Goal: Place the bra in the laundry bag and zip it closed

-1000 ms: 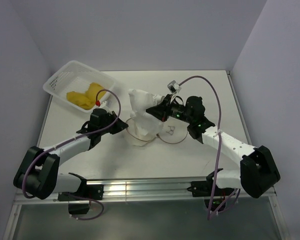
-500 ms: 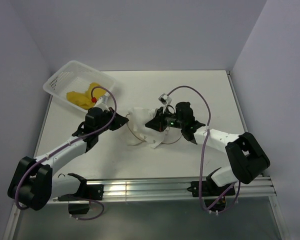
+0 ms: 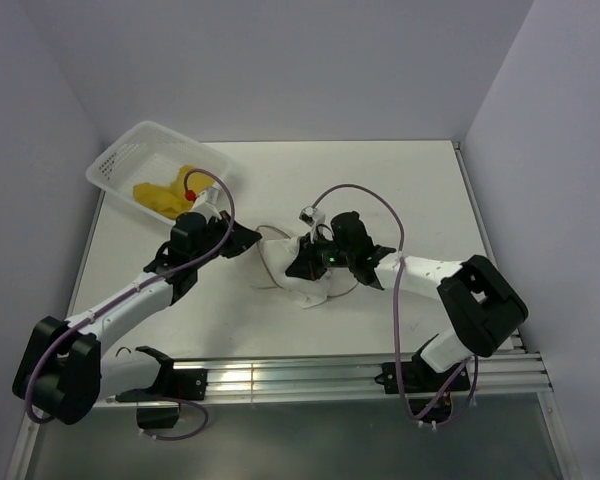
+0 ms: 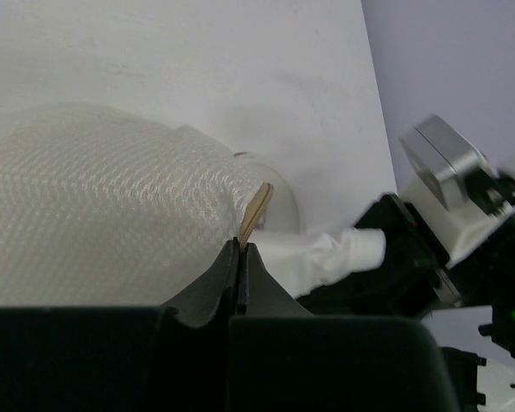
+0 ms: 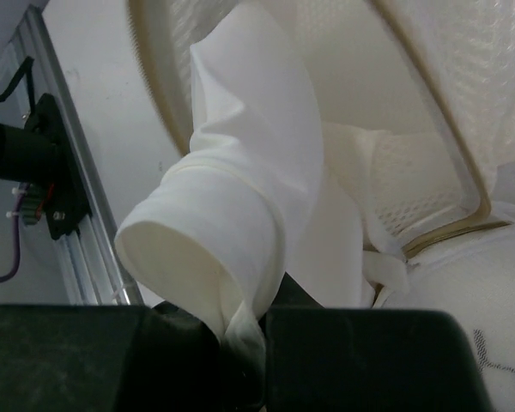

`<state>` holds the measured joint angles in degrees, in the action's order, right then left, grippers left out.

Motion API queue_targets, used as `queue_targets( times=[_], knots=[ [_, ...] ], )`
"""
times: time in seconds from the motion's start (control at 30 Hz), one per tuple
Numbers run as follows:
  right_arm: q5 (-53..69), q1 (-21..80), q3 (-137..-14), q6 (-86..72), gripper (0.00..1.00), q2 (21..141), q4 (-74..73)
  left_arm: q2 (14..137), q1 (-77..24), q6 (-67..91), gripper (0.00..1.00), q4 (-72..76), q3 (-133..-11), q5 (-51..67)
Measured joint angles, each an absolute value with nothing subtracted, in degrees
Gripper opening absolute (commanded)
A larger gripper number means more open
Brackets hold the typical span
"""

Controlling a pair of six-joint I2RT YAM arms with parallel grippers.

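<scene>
- Right wrist view: the right gripper [image 5: 243,339] is pinched tight on a fold of the bra [image 5: 240,172]. The soft white cloth droops in a loose roll at the open mouth of the laundry bag [image 5: 498,77].
- The left gripper [image 4: 240,251] has its jaws pressed together on the bag's thin tan rim [image 4: 257,206], holding the mouth up.
- The bag lies about the middle of the table [image 3: 380,170], well apart from every edge. The bra is at its mouth, not fully inside.
- The bra looks light and limp, so it will likely fold and trail. A grip near its bulk, pushed deep past the hoop, should serve best.
- The mesh looks flimsy and only the hoop seems stiff, so the rim is the place to hold. No zip pull can be made out.
</scene>
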<state>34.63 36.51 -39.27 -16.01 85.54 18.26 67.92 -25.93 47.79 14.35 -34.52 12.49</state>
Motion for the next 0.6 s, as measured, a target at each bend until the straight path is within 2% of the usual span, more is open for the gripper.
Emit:
queue_targets(
  times=[0.33,0.47,0.6],
  knots=[
    [28.4,38.4,-45.9,-23.4,0.00,91.8,17.4,66.2,-33.7,47.7,0.00,16.5,-34.5,14.2],
    [24.7,41.2,-45.3,-29.6,0.00,92.5,23.0,65.1,-34.7,47.7,0.00,16.8,-34.5,14.7],
    [20.2,41.9,-39.4,-37.6,0.00,90.7,32.7,63.2,-35.1,47.7,0.00,15.6,-34.5,14.3]
  ],
)
